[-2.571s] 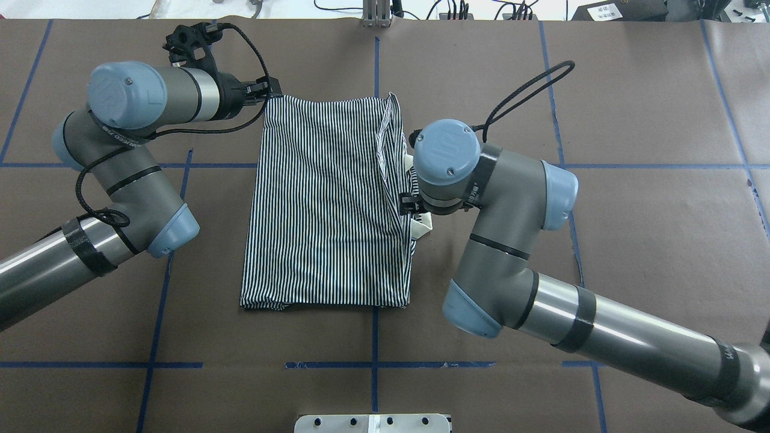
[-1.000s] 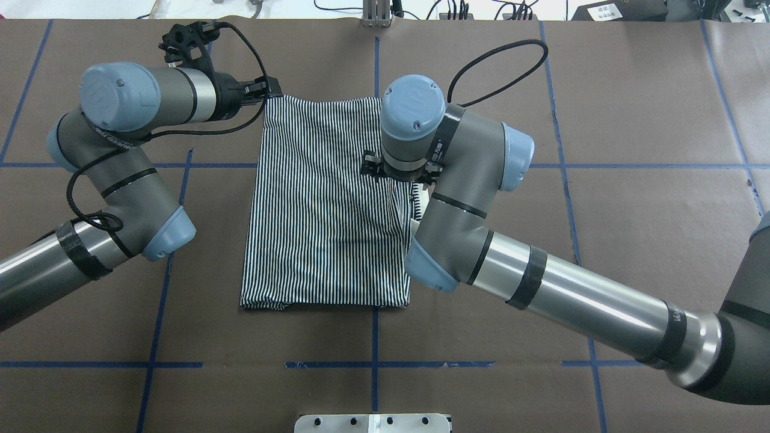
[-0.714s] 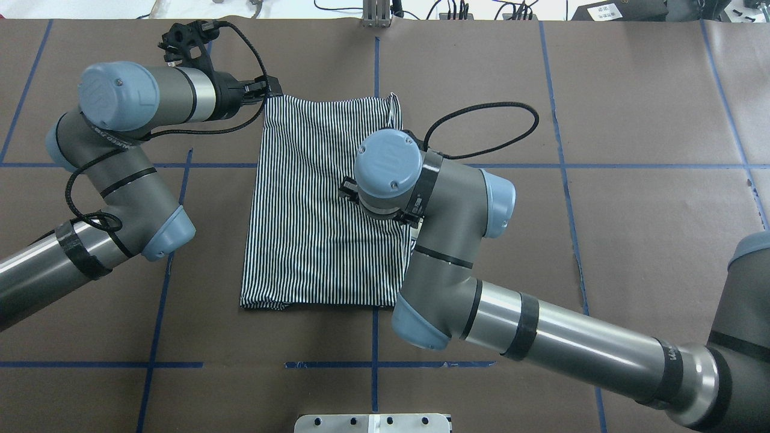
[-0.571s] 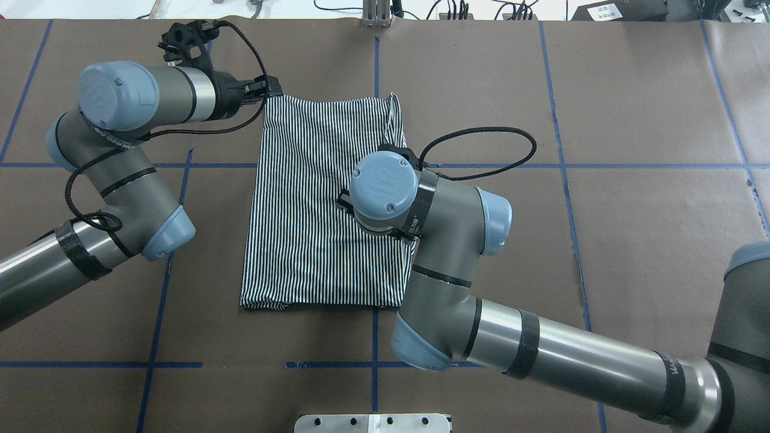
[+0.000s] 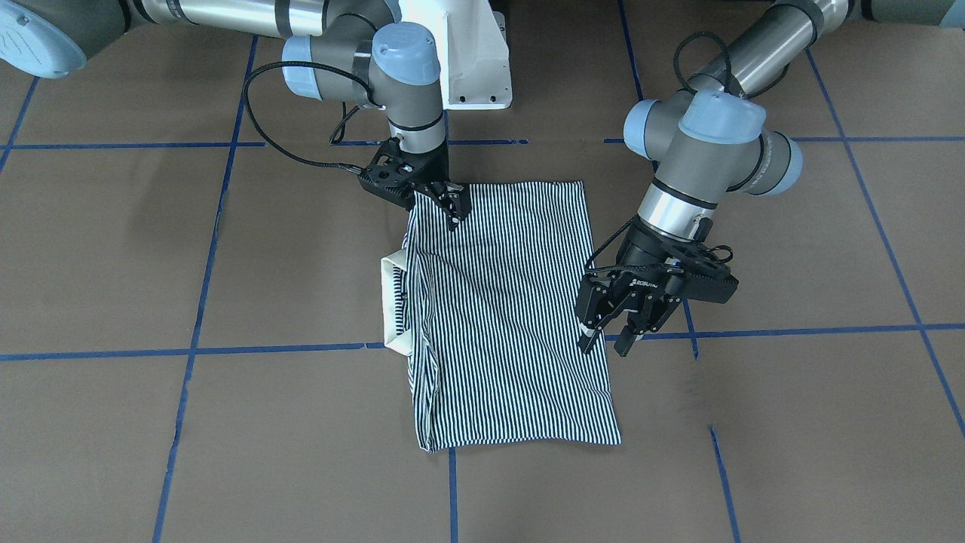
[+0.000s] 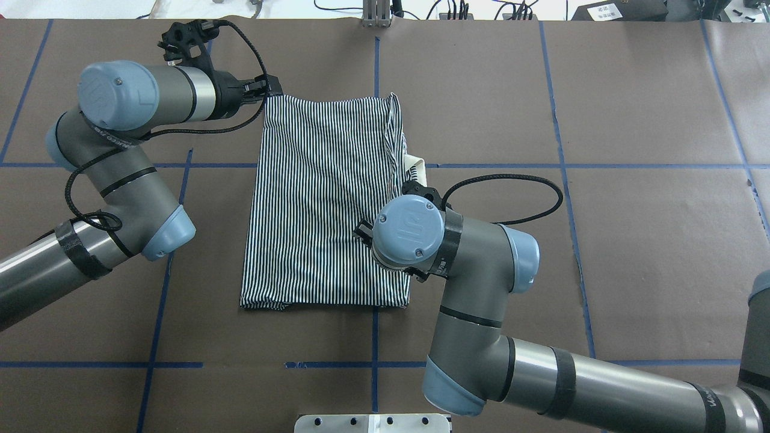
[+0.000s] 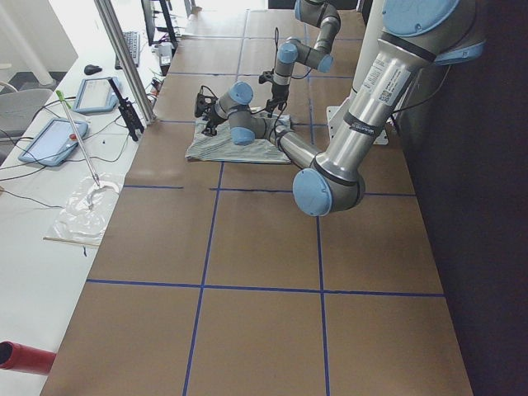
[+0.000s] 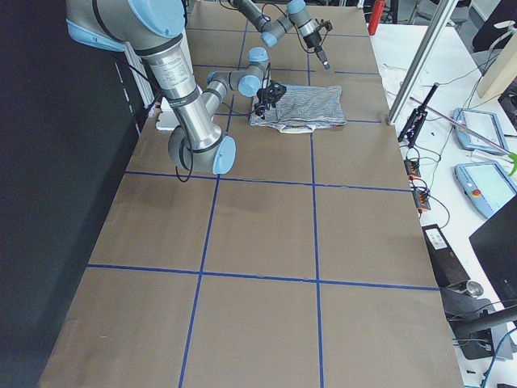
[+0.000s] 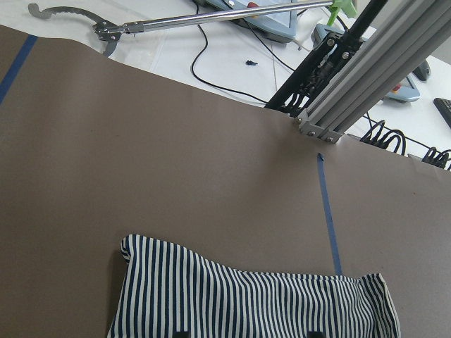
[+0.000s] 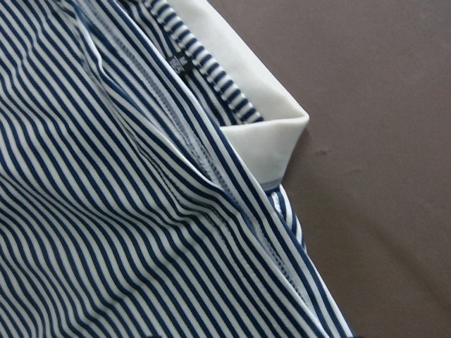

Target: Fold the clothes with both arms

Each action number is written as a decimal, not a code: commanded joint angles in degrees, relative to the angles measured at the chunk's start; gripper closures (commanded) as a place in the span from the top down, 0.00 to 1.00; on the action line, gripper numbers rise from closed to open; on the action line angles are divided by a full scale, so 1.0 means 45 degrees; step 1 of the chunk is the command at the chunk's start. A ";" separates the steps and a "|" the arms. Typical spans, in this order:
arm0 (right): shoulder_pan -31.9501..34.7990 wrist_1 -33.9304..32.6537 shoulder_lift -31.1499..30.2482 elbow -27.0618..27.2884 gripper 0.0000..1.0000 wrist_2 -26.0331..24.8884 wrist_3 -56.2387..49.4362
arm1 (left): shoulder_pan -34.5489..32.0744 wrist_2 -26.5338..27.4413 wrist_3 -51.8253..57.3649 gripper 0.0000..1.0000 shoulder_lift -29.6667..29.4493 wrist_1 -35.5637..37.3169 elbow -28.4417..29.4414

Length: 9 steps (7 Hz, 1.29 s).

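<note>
Striped polo shirt (image 6: 328, 204) lies folded mid-table, cream collar (image 6: 419, 168) poking out along its right edge. Left gripper (image 5: 611, 341) hangs over the shirt's left edge toward the far end, fingers spread, empty. Right gripper (image 5: 454, 213) hovers open over the shirt's right side. Bare brown table (image 6: 631, 240) all round.

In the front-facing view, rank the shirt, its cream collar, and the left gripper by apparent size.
1. Shirt, by far the largest.
2. Left gripper; it sits above the table, nearer the camera, so it looks somewhat enlarged.
3. Collar, only a narrow strip showing.
</note>
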 commanded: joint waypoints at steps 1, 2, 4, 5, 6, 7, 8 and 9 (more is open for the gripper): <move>-0.0439 0.0033 -0.0117 -0.0031 0.88 -0.0046 0.0679 | 0.0000 -0.0012 -0.0002 0.63 -0.0007 0.0000 -0.0019; -0.0516 0.0014 -0.0156 -0.0012 0.88 -0.0065 0.0758 | 0.0020 0.0007 -0.0022 0.63 -0.0007 0.0000 -0.0039; -0.0711 0.0014 -0.0273 -0.0012 0.83 -0.0104 0.0798 | 0.0020 0.0007 -0.0099 0.63 -0.0007 0.0019 -0.0117; -0.0713 0.0014 -0.0293 -0.0031 0.77 -0.0104 0.0798 | 0.0020 0.0007 -0.0100 0.63 -0.0007 0.0019 -0.0156; -0.0713 0.0033 -0.0312 -0.0032 0.69 -0.0104 0.0818 | 0.0020 0.0007 -0.0197 0.63 -0.0007 0.0019 -0.0234; -0.0713 0.0033 -0.0293 -0.0012 0.38 -0.0104 0.0818 | 0.0020 0.0007 -0.0198 0.63 0.0012 0.0019 -0.0234; -0.0713 0.0052 -0.0293 -0.0012 0.00 -0.0104 0.0856 | 0.0020 0.0007 -0.0198 0.63 0.0013 0.0019 -0.0234; -0.0713 0.0091 -0.0332 -0.0031 0.00 -0.0085 0.0741 | 0.0020 0.0007 -0.0217 0.63 0.0013 0.0019 -0.0254</move>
